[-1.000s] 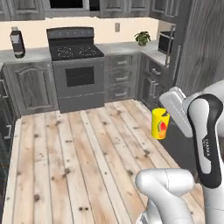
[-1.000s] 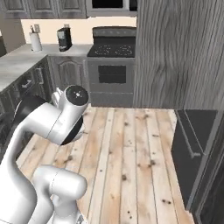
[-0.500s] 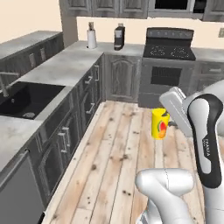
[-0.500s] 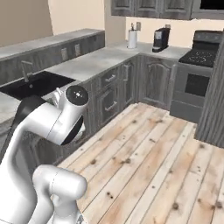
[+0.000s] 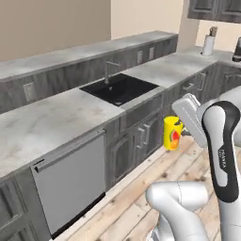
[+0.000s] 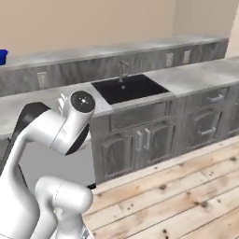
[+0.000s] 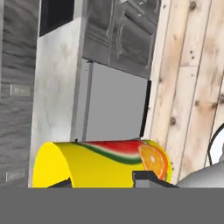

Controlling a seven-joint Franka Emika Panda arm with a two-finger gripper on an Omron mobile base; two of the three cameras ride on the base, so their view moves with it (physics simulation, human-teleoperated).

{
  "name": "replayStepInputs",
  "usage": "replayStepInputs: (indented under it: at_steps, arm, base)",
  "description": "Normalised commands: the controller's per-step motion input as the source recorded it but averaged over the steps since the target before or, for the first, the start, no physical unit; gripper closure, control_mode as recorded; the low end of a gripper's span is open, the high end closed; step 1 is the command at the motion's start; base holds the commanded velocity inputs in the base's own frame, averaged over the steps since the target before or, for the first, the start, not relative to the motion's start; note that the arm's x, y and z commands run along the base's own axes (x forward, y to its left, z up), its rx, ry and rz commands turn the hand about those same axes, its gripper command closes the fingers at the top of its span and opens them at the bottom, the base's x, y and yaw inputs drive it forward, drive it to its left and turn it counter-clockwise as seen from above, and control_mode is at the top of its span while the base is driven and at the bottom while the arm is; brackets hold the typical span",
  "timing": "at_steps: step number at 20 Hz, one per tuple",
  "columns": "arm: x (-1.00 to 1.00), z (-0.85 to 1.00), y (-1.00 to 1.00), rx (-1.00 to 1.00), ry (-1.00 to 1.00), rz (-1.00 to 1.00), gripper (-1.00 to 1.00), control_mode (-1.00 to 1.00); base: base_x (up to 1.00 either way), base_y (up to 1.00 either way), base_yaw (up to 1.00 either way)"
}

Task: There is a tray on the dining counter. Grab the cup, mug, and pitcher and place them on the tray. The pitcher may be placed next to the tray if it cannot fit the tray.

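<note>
So I've got the cup (image 5: 172, 133) clamped in the jaws, hanging out in mid-air over the plank floor (image 6: 186, 196) in front of the sink cabinets (image 5: 141, 141), nowhere near any counter top yet. It's a small yellow tumbler, tapered, no handle, with a fruit print on the side. Looks light and rigid, probably smooth plastic, so my guess is it could slip or twist if the squeeze is weak. Mid-wall across the body seems the sane place to hold it, and that's roughly where the fingertips (image 7: 146, 178) sit. There's a blue bit (image 6: 3, 57) up on the far ledge, could be the tray, can't tell
</note>
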Motion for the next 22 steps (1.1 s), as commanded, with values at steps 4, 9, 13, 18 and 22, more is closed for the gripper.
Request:
replayStepInputs:
  at_steps: [4,9,13,18,22]
  arm:
    - [0.00,0.00,0.00,0.00,0.00,0.00,1.00,1.00]
    - [0.00,0.00,0.00,0.00,0.00,0.00,1.00,1.00]
    - [0.00,0.00,0.00,0.00,0.00,0.00,1.00,1.00]
    - [0.00,0.00,0.00,0.00,0.00,0.00,1.00,1.00]
    - [0.00,0.00,0.00,0.00,0.00,0.00,1.00,1.00]
  base:
    - [-0.13,0.50,0.87]
    - [-0.03,0.75,0.76]
    - [0.00,1.00,0.47]
    - [0.00,1.00,0.19]
    - [0.00,1.00,0.13]
